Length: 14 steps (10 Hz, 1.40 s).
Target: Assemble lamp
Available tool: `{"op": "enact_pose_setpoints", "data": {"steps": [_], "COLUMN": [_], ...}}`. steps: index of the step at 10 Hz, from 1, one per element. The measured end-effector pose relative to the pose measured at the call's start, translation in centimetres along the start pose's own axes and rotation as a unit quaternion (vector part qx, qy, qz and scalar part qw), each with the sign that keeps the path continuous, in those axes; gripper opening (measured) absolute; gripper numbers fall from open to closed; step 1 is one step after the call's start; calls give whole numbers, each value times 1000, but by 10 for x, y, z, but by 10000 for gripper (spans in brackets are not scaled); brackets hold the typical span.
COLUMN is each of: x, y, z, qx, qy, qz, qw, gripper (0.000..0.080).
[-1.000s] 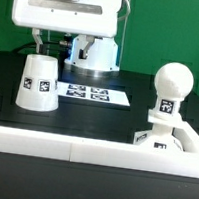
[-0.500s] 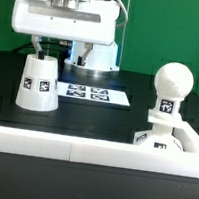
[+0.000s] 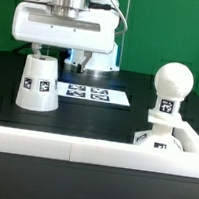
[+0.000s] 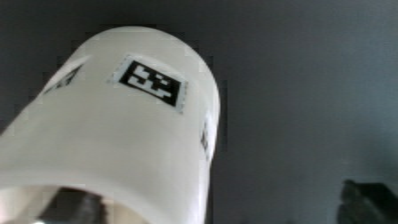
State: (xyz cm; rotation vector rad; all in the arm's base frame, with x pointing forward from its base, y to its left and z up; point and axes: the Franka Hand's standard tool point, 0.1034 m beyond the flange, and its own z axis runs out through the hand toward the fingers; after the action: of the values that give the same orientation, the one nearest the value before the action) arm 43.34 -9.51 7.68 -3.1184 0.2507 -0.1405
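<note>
The white cone-shaped lamp shade (image 3: 37,83) stands upright on the black table at the exterior view's left, a tag on its side. It fills much of the wrist view (image 4: 134,120). My gripper (image 3: 60,54) straddles the shade's wall at its top, open and empty. In the wrist view (image 4: 222,205) one dark finger (image 4: 71,205) is inside the shade's top end and the other is apart, beside it. The ball-shaped bulb (image 3: 174,82) stands on its stem on the lamp base (image 3: 165,142) at the exterior view's right.
The marker board (image 3: 98,92) lies flat on the table between shade and bulb. A white border wall (image 3: 81,148) runs along the front. The white robot pedestal (image 3: 98,55) stands behind the marker board.
My gripper has come down toward the top of the shade. The shade, bulb and base have not moved.
</note>
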Motion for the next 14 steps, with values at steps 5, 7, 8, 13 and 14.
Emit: {"op": "enact_pose_setpoints", "data": {"steps": [5,7,8,13,14], "x": [6,14,20,54,64], "y": [0,-5,-10,-73,-88], "z": [0,-3,-6,-41,-51], "qx": [0,1,3,34,39], "qy": [3,7,8,10,10], "qz": [-1,-3,-7,26,33], "qw": [1000,1000,1000,999,999], "gripper": [50,43,43,44,44]}}
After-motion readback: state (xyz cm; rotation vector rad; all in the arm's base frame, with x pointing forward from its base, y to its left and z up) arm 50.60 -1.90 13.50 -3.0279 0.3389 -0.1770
